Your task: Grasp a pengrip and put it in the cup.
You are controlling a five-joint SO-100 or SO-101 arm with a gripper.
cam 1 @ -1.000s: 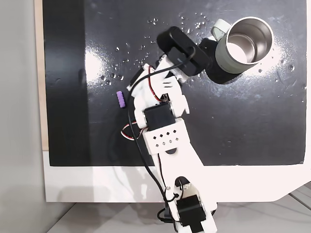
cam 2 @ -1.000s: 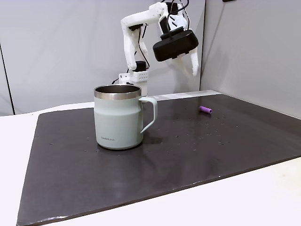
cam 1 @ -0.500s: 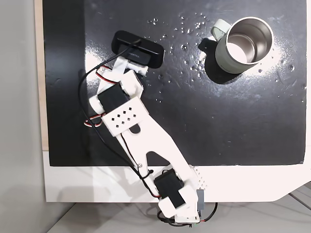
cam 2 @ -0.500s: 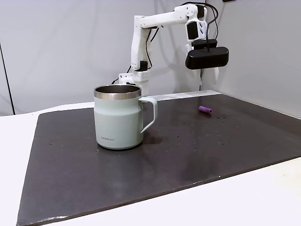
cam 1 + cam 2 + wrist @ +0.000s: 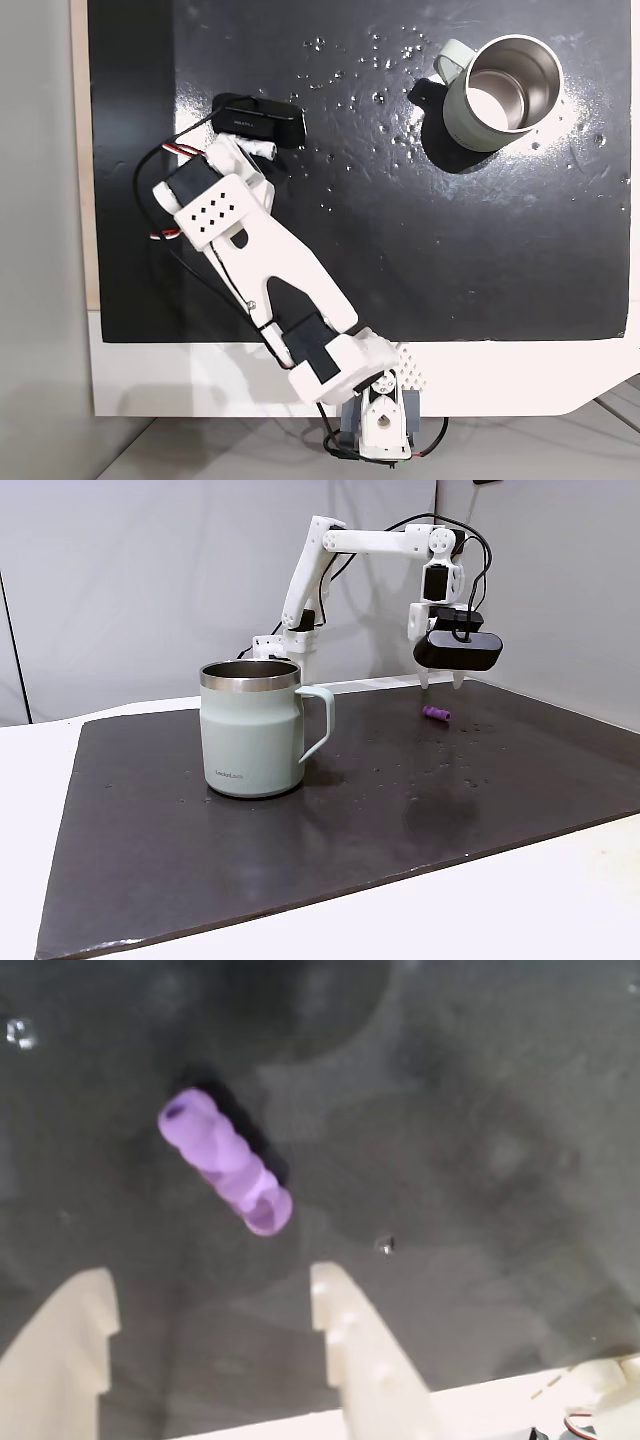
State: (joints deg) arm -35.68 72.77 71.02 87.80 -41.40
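In the wrist view my fingers point(image 5: 70, 1330) stand spread at lower left and centre, the lilac pengrip point(image 5: 225, 1163) lying slantwise on the dark mat above them, light, rubbery and ribbed, best pinched across its middle; I have swung away from the mug point(image 5: 500, 92) and dropped lower.

wall point(image 5: 120, 580): plain grey | table point(image 5: 560, 900): white | mat point(image 5: 400, 810): black, glossy, light glare

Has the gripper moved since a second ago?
Yes. In a fixed view the gripper has swung right, away from the cup, and dropped low over the mat just behind the pengrip.
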